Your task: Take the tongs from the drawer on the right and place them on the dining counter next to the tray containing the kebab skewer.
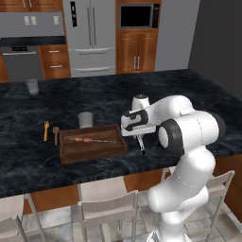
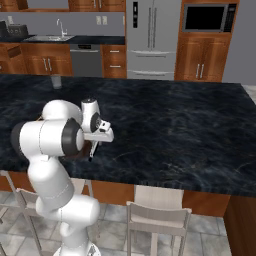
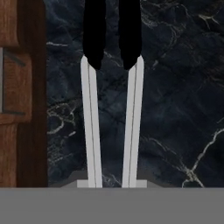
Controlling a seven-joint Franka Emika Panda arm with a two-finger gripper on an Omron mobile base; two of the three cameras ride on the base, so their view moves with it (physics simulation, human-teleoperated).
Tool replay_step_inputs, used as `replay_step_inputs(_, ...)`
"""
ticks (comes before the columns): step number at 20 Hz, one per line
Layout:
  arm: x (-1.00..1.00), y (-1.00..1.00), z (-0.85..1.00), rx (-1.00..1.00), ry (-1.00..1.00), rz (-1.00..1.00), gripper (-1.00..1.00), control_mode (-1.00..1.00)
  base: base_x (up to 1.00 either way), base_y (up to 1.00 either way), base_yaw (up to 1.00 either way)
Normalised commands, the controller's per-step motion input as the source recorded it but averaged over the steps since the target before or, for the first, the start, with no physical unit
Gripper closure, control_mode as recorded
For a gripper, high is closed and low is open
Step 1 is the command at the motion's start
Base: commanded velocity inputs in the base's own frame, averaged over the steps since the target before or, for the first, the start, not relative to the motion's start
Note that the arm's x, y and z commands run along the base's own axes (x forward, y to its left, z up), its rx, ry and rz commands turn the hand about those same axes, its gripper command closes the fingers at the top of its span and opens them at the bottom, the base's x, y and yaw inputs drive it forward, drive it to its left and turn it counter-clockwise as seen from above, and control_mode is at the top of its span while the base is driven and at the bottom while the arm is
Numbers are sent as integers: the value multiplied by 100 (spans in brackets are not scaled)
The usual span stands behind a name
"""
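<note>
My gripper (image 1: 140,140) is shut on the tongs (image 1: 142,146), which hang tips down just above the dining counter (image 1: 189,90), right of the tray (image 1: 92,144). The kebab skewer (image 1: 90,140) lies in the tray. In the hand view the tongs (image 3: 91,127) run up from my gripper (image 3: 111,183) as two silvery arms with black tips, over black stone, with the tray's wall (image 3: 30,87) at the left. In the right base view my gripper (image 2: 95,146) and the tongs (image 2: 91,152) show beside the arm's elbow. Which of the far drawers is the task's, I cannot tell.
Left of the tray lie an orange fork (image 1: 46,130) and a wooden spoon (image 1: 56,134); a grey cup (image 1: 85,119) stands behind it and a glass (image 1: 32,86) further back. Stools (image 1: 108,208) line the counter's near edge. Shut drawers (image 1: 55,61) sit in the far cabinets.
</note>
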Motion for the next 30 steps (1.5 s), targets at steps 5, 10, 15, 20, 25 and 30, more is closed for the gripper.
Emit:
replay_step_inputs(5,11,0,-7,0,0,0,100,-100,0,0,0)
replay_step_inputs(10,19,0,-8,0,0,0,100,-100,0,0,0)
replay_step_inputs(15,20,0,-15,0,0,0,100,-100,0,0,0)
replay_step_inputs(20,16,0,-13,0,0,0,100,-100,0,0,0)
replay_step_inputs(25,17,0,-11,0,0,0,100,-100,0,0,0)
replay_step_inputs(30,15,0,-13,0,0,0,100,-100,0,0,0)
